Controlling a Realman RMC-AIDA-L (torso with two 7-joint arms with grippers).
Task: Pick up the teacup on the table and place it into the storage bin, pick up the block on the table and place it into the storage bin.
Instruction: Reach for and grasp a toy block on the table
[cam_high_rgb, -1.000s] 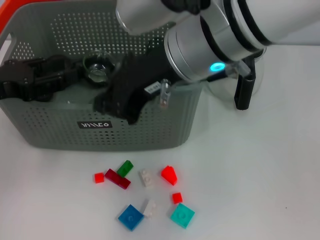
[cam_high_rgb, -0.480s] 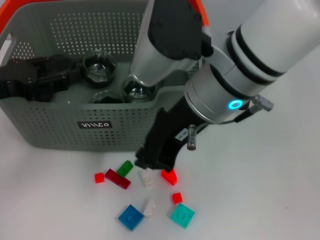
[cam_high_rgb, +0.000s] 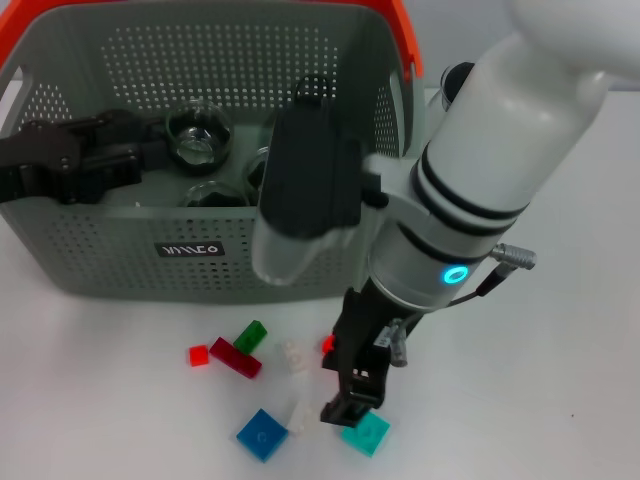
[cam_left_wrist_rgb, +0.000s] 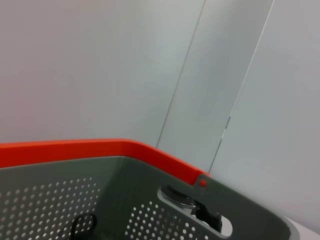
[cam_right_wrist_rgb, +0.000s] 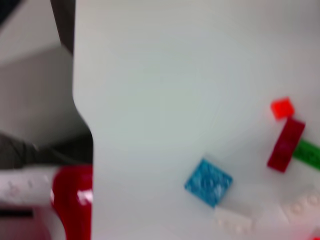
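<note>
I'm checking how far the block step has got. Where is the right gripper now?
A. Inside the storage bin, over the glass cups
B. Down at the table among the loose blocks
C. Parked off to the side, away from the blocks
B: the right gripper is down in front of the storage bin, just above the teal block.

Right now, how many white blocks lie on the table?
2: a white block beside the dark red bar; a second white block beside the blue plate. The right gripper may hide more.
</note>
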